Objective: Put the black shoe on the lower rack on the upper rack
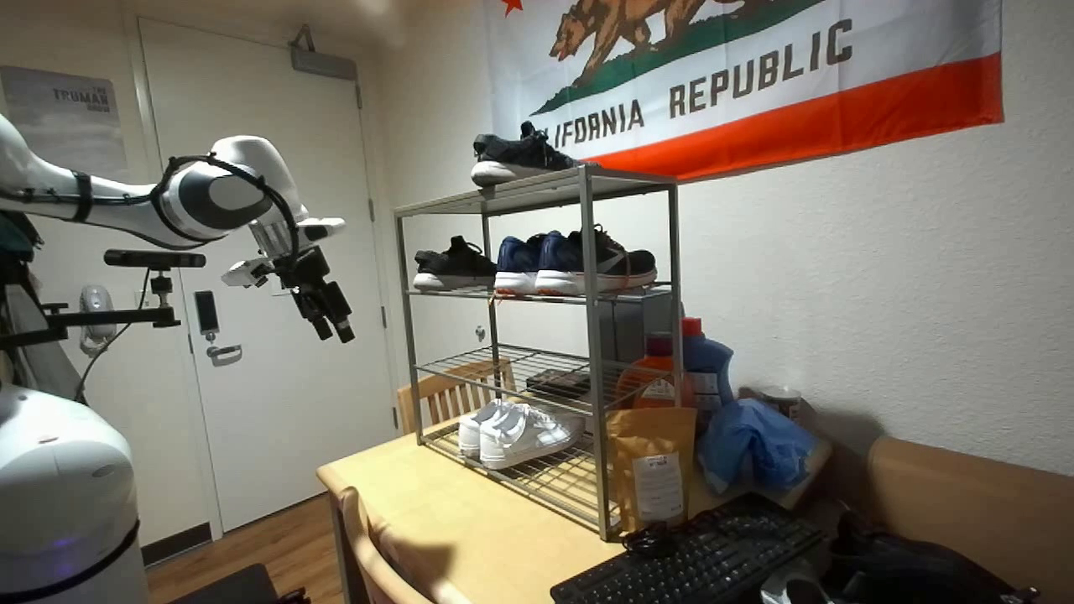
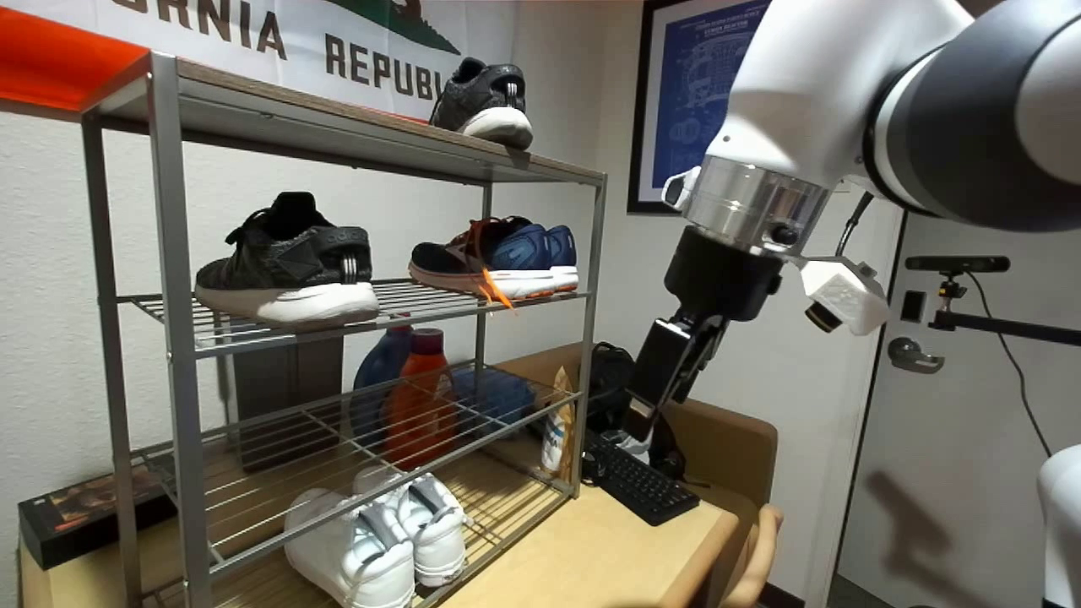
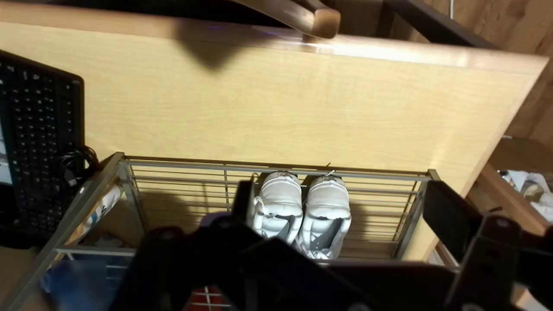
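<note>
The black shoe (image 1: 453,268) sits upright on the lower rack, at one end. In an exterior view its black heel and pale sole (image 2: 287,266) show on the lower rack (image 2: 397,297). The upper rack (image 1: 537,195) is the top tier, also seen in an exterior view (image 2: 338,114). Another black sneaker (image 1: 516,158) stands on it, with its heel towards the room (image 2: 486,105). My gripper (image 1: 336,330) hangs in front of the shelf, apart from the shoes, pointing down (image 2: 663,409). In the wrist view its fingers are wide apart and empty (image 3: 345,205). The black shoe is not in the wrist view.
Blue sneakers (image 1: 558,264) stand beside the black shoe on the lower rack. White shoes (image 3: 302,211) are on the bottom tier. Metal posts (image 1: 592,352) frame the shelf. A keyboard (image 1: 705,545), bottles (image 2: 422,405) and a wooden chair (image 1: 377,545) are around it.
</note>
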Robot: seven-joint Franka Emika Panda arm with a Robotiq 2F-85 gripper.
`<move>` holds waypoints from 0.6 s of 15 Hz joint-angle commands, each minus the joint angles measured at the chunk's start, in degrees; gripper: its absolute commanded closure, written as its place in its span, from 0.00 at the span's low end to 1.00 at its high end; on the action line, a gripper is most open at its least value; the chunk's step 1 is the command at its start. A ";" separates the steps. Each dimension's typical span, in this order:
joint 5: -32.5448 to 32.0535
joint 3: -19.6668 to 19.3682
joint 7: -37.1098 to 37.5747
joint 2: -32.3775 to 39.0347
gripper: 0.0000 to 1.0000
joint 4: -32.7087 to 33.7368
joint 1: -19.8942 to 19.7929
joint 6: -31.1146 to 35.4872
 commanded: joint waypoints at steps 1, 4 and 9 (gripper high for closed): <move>4.31 0.67 7.43 1.48 0.00 0.89 -2.32 2.47; 7.12 1.33 14.08 1.59 0.00 1.18 -4.30 2.53; 6.68 2.04 14.94 0.59 0.00 0.43 -4.68 1.92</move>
